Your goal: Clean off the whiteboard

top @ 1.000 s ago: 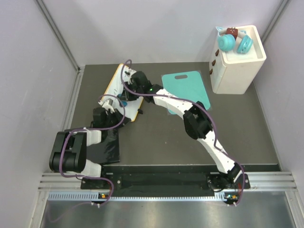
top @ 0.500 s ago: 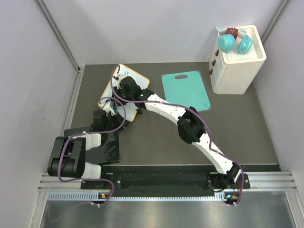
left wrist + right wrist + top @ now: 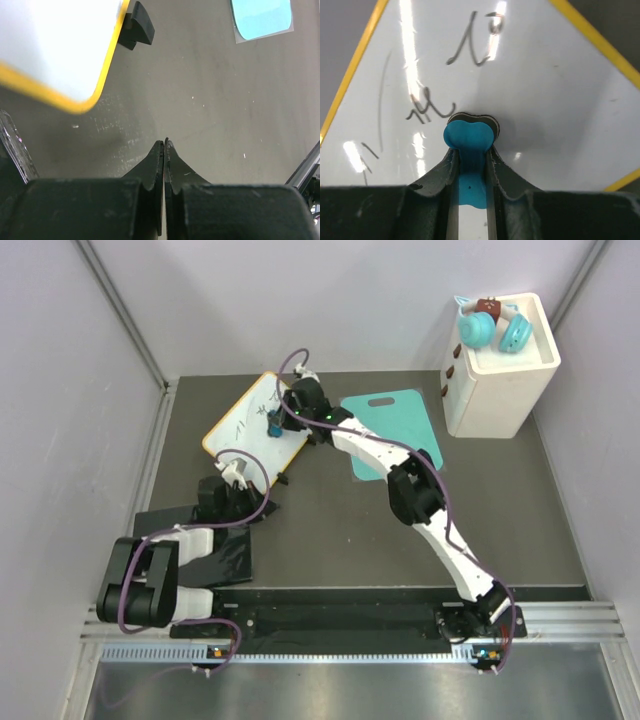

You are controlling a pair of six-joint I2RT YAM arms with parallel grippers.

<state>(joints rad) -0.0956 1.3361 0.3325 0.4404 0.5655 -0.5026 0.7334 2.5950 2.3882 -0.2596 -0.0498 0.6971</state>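
Note:
The whiteboard (image 3: 252,422), white with an orange frame, lies tilted at the back left of the table and bears black handwriting (image 3: 427,111). My right gripper (image 3: 274,426) is over the board's middle, shut on a small blue eraser (image 3: 469,140) whose dark felt edge presses on the board. My left gripper (image 3: 164,145) is shut and empty, low over the bare table just off the board's rounded near corner (image 3: 75,102). A black clip (image 3: 138,26) sits on the board's edge.
A teal cutting board (image 3: 392,428) lies to the right of the whiteboard. A white box (image 3: 500,365) with teal headphones on top stands at the back right. A black mat (image 3: 205,545) lies at the front left under the left arm.
My right gripper has swung with the eraser from the board's left side toward its right middle. The board has turned and shifted. The left arm has shifted slightly.

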